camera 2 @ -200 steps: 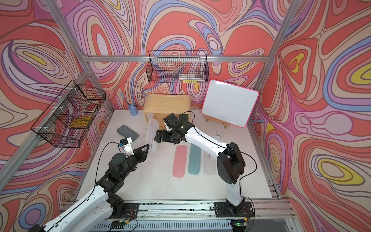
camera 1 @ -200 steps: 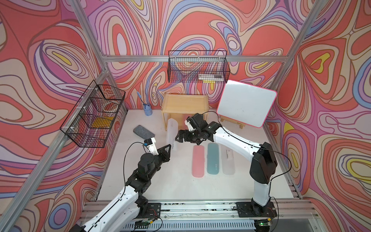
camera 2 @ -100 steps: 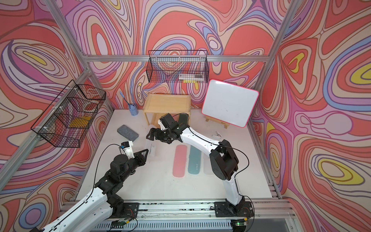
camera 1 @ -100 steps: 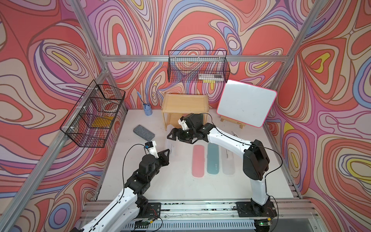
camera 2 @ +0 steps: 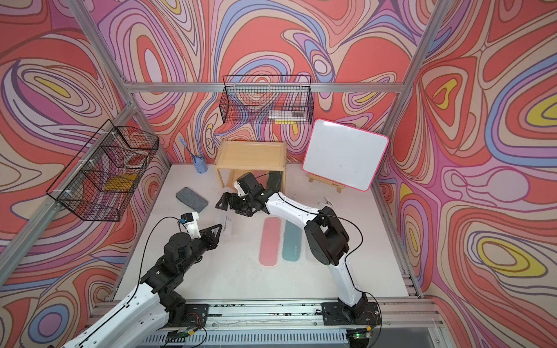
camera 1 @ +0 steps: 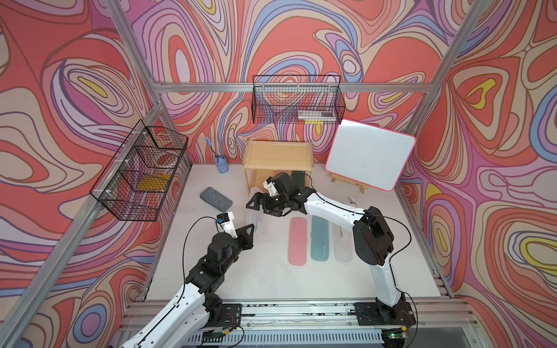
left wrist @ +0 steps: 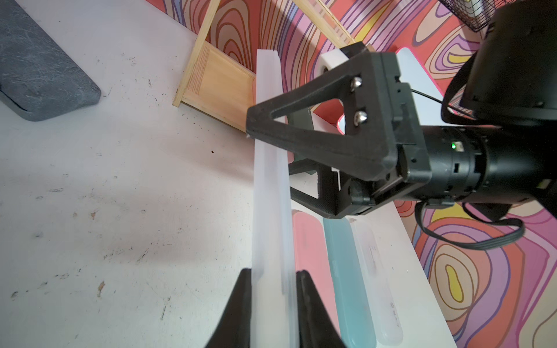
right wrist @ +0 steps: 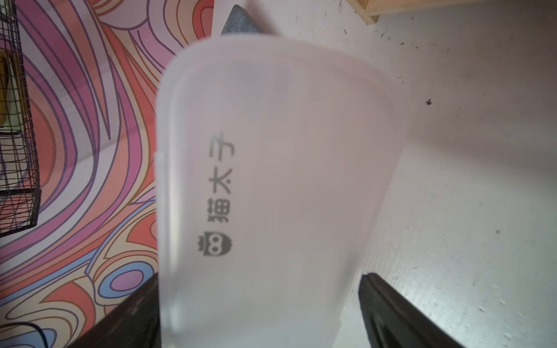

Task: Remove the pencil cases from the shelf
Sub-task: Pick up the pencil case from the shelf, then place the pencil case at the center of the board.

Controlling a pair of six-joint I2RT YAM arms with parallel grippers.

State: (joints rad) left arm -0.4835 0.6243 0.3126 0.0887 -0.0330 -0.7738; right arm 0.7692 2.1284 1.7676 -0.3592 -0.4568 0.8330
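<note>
Only the right arm has shifted much in the last second: it has moved a little toward the left edge of the desk (camera 1: 271,280), and the left arm (camera 1: 223,250) has stayed almost where it was. The frosted clear case (left wrist: 269,211), which stood tall by the shelf's front left post, now leans lower over the desk left of centre, clear of the shelf. The left gripper (left wrist: 272,274) has its jaws clenched on the case's broad faces. The right gripper (right wrist: 259,278) has its jaws spread wide around the printed end, with a gap at one jaw. A pink case (camera 1: 297,241), a teal case (camera 1: 320,238) and a second clear case (camera 1: 342,244) lie unmoved side by side toward the right edge, the clear one partly covered by the right arm. The shelf's lower tier is largely hidden behind the right wrist. A dark green case (camera 2: 275,180) shows there, but exactly how it rests is unclear.
</note>
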